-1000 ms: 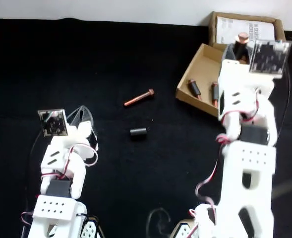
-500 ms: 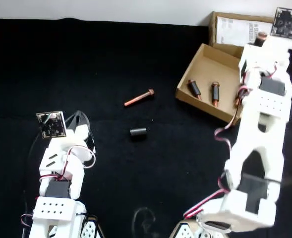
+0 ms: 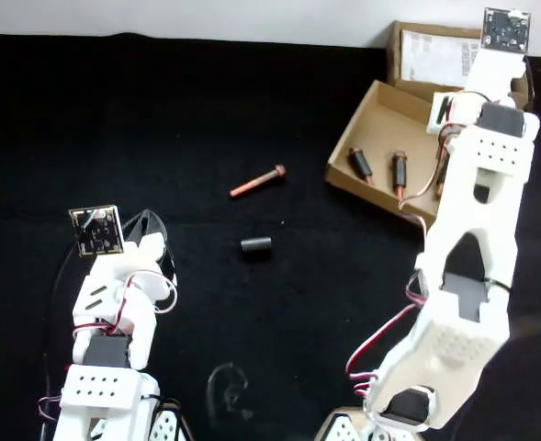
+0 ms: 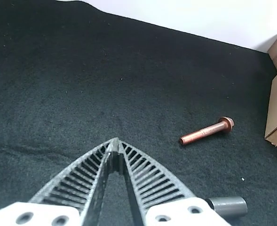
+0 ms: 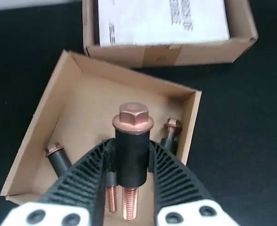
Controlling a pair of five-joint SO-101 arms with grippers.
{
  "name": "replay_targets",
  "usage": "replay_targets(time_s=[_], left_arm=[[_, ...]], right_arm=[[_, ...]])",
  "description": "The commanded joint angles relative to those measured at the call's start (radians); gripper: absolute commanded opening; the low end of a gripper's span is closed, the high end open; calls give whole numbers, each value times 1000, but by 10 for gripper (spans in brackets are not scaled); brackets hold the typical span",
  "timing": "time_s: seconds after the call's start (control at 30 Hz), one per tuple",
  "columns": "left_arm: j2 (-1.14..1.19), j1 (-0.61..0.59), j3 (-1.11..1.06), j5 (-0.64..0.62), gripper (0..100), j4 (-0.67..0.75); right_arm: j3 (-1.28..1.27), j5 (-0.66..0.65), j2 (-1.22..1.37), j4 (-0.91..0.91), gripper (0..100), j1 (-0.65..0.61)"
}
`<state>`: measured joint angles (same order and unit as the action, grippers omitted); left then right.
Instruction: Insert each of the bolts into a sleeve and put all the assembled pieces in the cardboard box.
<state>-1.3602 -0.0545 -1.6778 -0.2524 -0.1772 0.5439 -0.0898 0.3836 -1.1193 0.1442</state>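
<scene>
Stretched farther out than a second ago, the right arm now holds the right pincer [image 5: 130, 143] over the cardboard box [image 5: 77, 99]. It is clamped on an assembled bolt-and-sleeve piece [image 5: 131, 162], upright above the box floor. Best to lower it into the gap between the finished pieces [image 5: 58, 162] before letting go, so it cannot bounce out. Empty, with fingers together, the left pincer [image 4: 114, 143] has barely shifted. The loose bolt [image 4: 206, 133] and loose sleeve [image 4: 227, 205] wait on the black surface [image 4: 82, 70].
</scene>
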Motion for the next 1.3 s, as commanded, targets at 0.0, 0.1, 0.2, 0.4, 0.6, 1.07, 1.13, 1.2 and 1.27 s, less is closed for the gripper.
replay_targets(time_s=[0.0, 0.1, 0.2, 0.4, 0.6, 1.07, 1.13, 1.2, 1.27], left_arm=[[-8, -10, -25, -3, 21, -5], [-8, -10, -25, -3, 21, -6], [-8, -10, -25, -3, 21, -8], [-8, -10, -25, -3, 22, -8], [-18, -7, -25, -3, 23, -38], [-18, -4, -25, -3, 23, -41], [-18, -4, -25, -3, 23, -41], [-18, -4, -25, -3, 23, -41], [-18, -4, -25, -3, 23, -41]], right_arm=[[159, -89, 58, -97, 7, -22], [245, -114, 150, -166, 7, -24], [335, -115, 242, -219, 7, -25], [490, -118, 403, -237, 7, -35], [599, -210, 553, -243, 7, -39], [624, -216, 588, -259, 116, -2], [624, -216, 588, -259, 166, 4], [628, -219, 582, -278, 174, 7], [661, -261, 559, -337, 174, -1]])
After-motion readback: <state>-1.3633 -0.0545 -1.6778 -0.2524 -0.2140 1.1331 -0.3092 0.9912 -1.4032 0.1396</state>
